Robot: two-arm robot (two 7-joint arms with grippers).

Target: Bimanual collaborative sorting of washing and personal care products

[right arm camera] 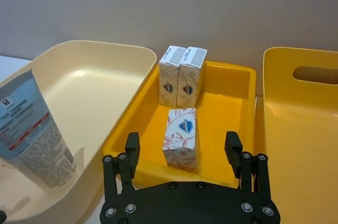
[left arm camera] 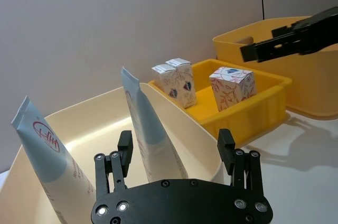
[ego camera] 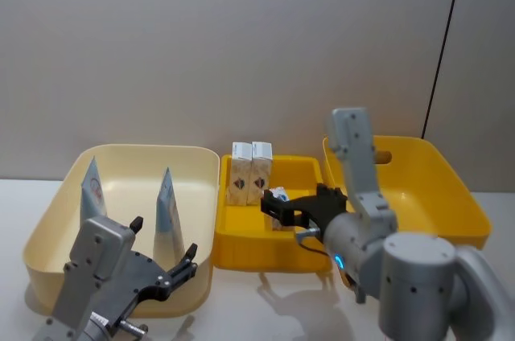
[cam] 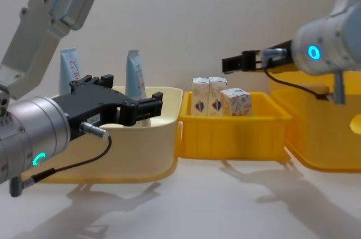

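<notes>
**Desk:** How are your left fingers set?

**Operator:** I have the left gripper (left arm camera: 175,139) spread wide, with nothing between its fingers (left arm camera: 124,147). The farther tube (left arm camera: 150,129) stands upright in the cream bin (left arm camera: 195,134), just past the fingertips and in line with the gap. The second tube (left arm camera: 47,152) stands in the same bin. It is beyond the outer side of one finger and apart from the first.

**Desk:** And the right?

**Operator:** The right gripper (right arm camera: 181,139) is spread just as wide and empty. It hovers over the near edge of the small yellow bin (right arm camera: 227,108). On my wrist feed the single carton (right arm camera: 182,139) sits below and ahead of the fingertips, framed in the gap and touching neither finger. The pair of cartons (right arm camera: 182,78) stands upright farther out past it. The two touch side by side at the bin's far wall.

**Desk:** How high are the fingers?

**Operator:** From the chest camera I see the right fingertips above the carton tops. The large yellow bin (right arm camera: 296,123) lies beyond the outer side of one right finger.
</notes>
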